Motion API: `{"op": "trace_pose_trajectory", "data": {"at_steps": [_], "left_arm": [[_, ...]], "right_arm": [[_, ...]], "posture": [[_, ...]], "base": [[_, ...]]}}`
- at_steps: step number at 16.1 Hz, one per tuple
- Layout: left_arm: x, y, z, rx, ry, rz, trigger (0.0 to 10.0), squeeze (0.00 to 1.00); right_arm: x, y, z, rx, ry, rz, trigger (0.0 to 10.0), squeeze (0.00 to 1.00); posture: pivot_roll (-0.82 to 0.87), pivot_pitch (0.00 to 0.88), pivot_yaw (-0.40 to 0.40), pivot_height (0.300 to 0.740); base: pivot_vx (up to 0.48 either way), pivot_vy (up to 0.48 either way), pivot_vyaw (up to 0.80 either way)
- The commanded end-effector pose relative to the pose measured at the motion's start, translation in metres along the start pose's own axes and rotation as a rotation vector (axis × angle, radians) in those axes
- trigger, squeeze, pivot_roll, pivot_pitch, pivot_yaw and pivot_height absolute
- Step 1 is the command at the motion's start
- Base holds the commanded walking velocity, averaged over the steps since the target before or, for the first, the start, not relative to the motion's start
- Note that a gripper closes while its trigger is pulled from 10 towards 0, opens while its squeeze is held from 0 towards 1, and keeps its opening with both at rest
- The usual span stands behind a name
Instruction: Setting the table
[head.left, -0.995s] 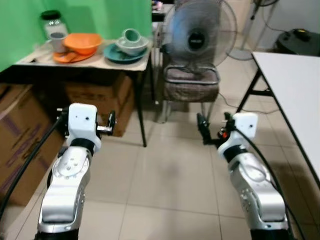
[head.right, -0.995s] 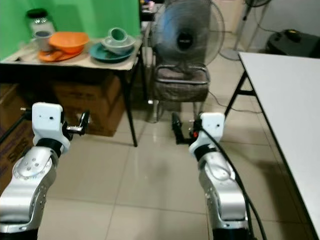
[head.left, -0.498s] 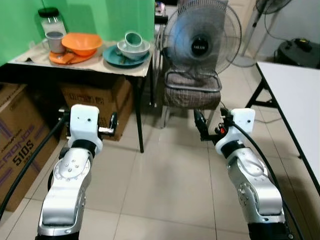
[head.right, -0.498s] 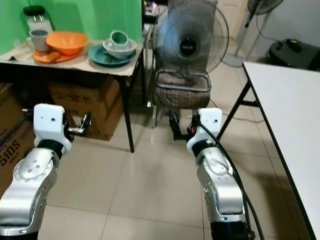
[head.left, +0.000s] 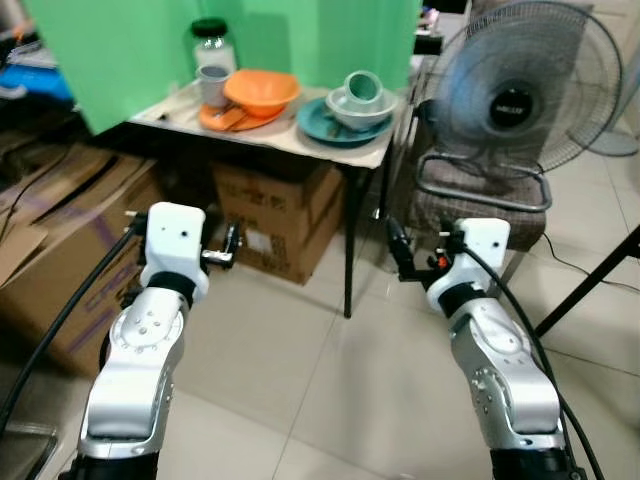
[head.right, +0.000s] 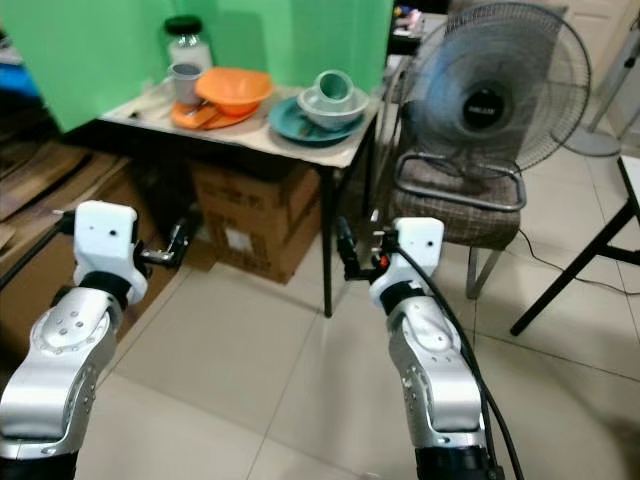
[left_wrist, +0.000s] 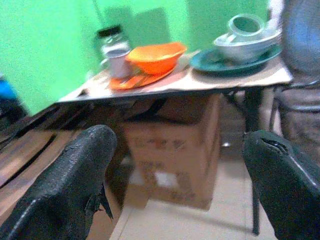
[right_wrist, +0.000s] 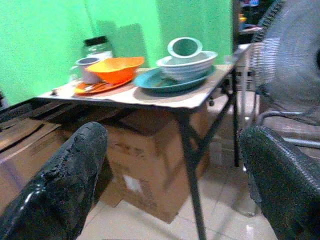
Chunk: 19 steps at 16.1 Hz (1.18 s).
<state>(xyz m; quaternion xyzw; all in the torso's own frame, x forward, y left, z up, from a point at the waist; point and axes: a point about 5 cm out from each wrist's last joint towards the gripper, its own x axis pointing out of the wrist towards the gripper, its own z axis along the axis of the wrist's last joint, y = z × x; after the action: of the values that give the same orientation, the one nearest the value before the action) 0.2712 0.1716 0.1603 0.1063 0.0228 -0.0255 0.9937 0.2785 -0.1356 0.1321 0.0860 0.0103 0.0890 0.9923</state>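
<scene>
The dishes I was after sat on the small counter (head.left: 372, 158) against the green wall, a little left of the middle of the scene: an orange bowl (head.left: 262, 91) on an orange plate (head.left: 222, 120), with a grey cup (head.left: 212, 84) and a lidded glass jar (head.left: 210, 39) behind it, and to its right a teal plate (head.left: 340, 124) carrying a pale bowl (head.left: 358, 105) with a green cup (head.left: 362, 86) inside. I judged they were stacked that way so they could be carried off as sets. Cardboard boxes (head.left: 285, 215) stood beneath the counter, and a fan (head.left: 520, 92) rested on a chair (head.left: 480, 195) to its right.

My left tool (left_wrist: 175, 165) and right tool (right_wrist: 175, 160) were both raised in front of me, well short of the counter, fingers spread wide and holding nothing, ready for a pickup. The wrist views showed those gaps plainly; the head views were too small for that, but they showed the floor between me and the counter.
</scene>
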Motion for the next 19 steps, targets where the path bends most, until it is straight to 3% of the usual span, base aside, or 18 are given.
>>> {"op": "trace_pose_trajectory", "data": {"at_steps": [1,19], "left_arm": [[0.0013,-0.0042,0.0025,0.005,-0.01,-0.025,10.0,0.0],[0.0059,-0.0087,0.0033,0.003,-0.027,-0.059,10.0,0.0]], "right_arm": [[0.0012,-0.0035,0.0033,-0.008,-0.016,-0.017,10.0,0.0],[0.0096,0.0008,0.0064,-0.042,-0.034,0.009,10.0,0.0]], "posture": [[0.11,0.0,0.043,0.74],[0.11,0.0,0.042,0.74]], "base": [[0.334,0.0,0.0],[0.341,0.0,0.0]]}}
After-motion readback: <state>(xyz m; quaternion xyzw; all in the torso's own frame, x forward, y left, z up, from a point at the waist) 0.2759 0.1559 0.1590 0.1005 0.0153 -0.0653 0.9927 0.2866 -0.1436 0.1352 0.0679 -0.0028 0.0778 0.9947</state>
